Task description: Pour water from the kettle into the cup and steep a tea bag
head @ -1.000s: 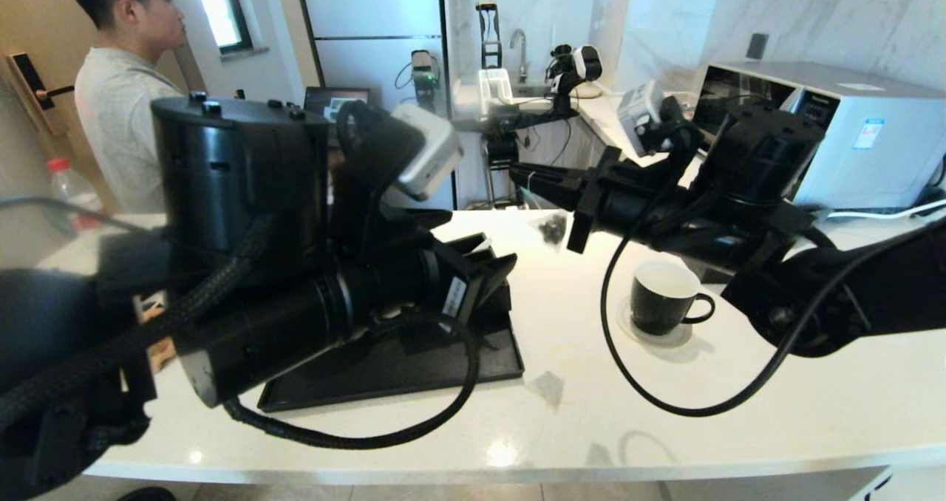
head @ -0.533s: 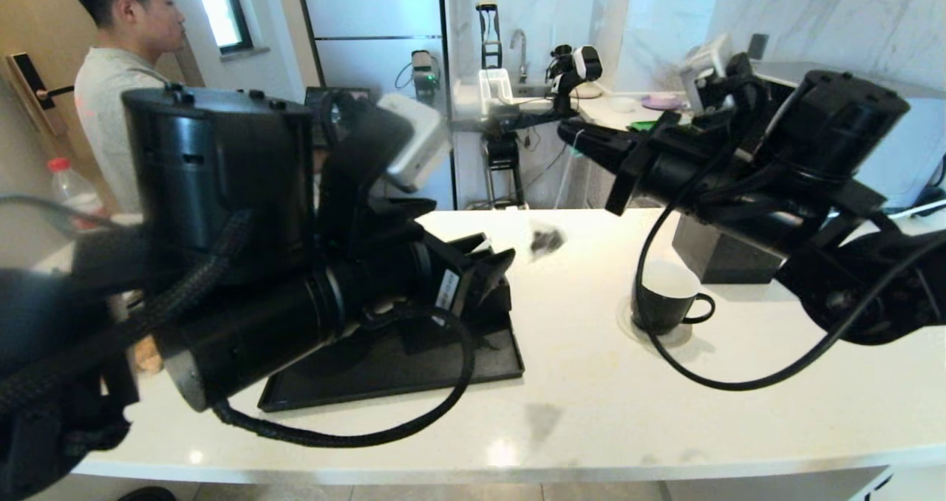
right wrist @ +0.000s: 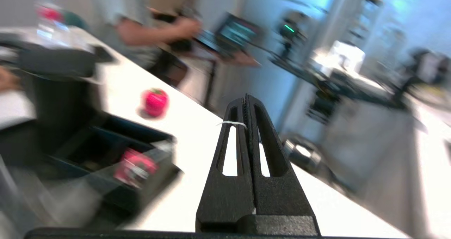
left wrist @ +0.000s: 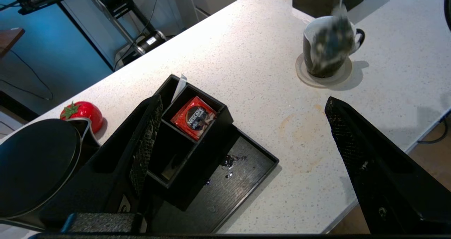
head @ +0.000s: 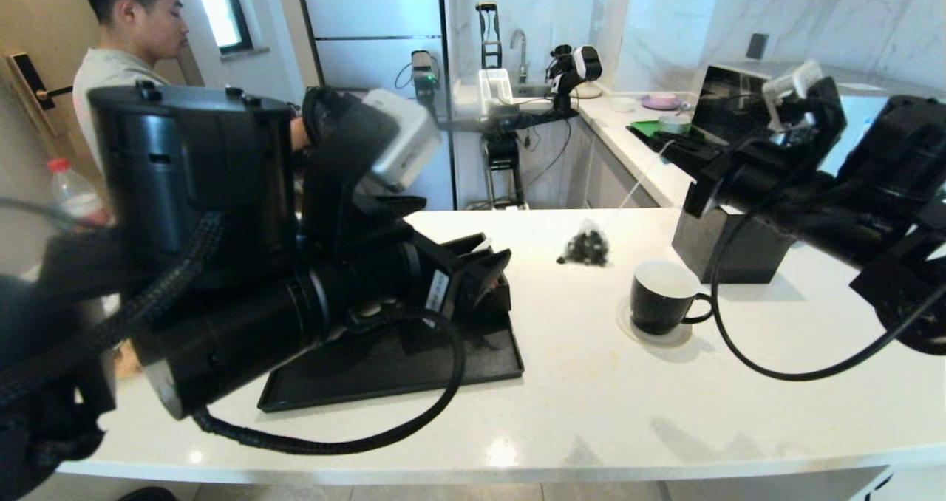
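Up high, the right end effector [right wrist: 246,101] is pressed together, pinching the thin string so the tea bag [head: 586,247] dangles beside the cup [head: 663,296] on the worktop [head: 591,397]. Left end effector [left wrist: 243,133] spread wide above the black tray [left wrist: 243,177].

A white speckled stone countertop [head: 591,397] carries a flat black rectangular tray [head: 414,368], a black mug with white inside [head: 661,298] on what seems a pale round coaster [left wrist: 343,77], a black cube box [head: 732,253], and a small red tomato-shaped object [left wrist: 82,111].
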{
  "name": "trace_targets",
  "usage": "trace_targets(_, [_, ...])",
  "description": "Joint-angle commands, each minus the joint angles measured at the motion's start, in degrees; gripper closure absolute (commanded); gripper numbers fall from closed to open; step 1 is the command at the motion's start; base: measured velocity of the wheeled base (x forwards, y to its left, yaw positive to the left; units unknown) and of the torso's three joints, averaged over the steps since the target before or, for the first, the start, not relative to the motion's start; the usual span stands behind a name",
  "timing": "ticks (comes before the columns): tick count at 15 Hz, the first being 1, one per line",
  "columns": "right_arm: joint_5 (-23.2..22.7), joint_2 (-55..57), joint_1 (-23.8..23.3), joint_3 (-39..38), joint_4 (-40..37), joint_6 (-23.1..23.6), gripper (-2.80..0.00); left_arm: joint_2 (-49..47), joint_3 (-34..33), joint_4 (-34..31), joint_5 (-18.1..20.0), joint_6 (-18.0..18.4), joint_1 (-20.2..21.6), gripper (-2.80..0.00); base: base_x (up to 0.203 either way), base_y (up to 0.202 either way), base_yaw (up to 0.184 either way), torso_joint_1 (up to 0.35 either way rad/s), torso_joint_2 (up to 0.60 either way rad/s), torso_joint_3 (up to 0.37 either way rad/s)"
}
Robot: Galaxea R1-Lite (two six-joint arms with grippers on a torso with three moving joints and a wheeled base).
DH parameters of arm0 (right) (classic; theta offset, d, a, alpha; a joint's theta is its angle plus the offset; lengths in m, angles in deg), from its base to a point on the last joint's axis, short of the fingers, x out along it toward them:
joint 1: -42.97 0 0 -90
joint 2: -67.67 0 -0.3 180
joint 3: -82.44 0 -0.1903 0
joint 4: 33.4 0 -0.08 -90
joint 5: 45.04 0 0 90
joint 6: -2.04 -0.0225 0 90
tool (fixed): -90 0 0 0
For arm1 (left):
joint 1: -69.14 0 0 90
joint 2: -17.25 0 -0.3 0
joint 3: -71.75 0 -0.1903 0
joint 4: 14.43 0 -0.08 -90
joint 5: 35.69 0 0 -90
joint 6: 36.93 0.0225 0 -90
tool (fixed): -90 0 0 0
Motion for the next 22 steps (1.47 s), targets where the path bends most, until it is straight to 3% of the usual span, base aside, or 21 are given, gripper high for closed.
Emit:
trace_targets(1, [-0.20,-0.32,-3.09,-2.23,1.39,0.07,0.00,0.33,-0.60,0.19,-0.08,0.07,-0.06,-2.80,0.000,0.000,0.000,0.000,0.00,0.000])
trace_targets(9, [-0.24,3.58,-7.22,-10.20,10.76,-0.01,0.00,0.42,-1.65,0.15,-0.08,0.07,-0.04,-2.80,0.000,0.000,0.000,0.000,0.00,0.000])
trace_targets(12, [-0.22,4.88,-9.71,-10.78,11.24,-0.01,0.00,0.85,-2.70,0.19,-0.16,0.07,0.10,-2.80,0.000,0.000,0.000,0.000,0.00,0.000])
trace_targets(22, [-0.31,4.90,-9.90,-11.73,11.33,-0.01,0.00,1.12,-3.55,0.19,-0.08,0.07,0.21,-2.80,0.000,0.000,0.000,0.000,0.00,0.000])
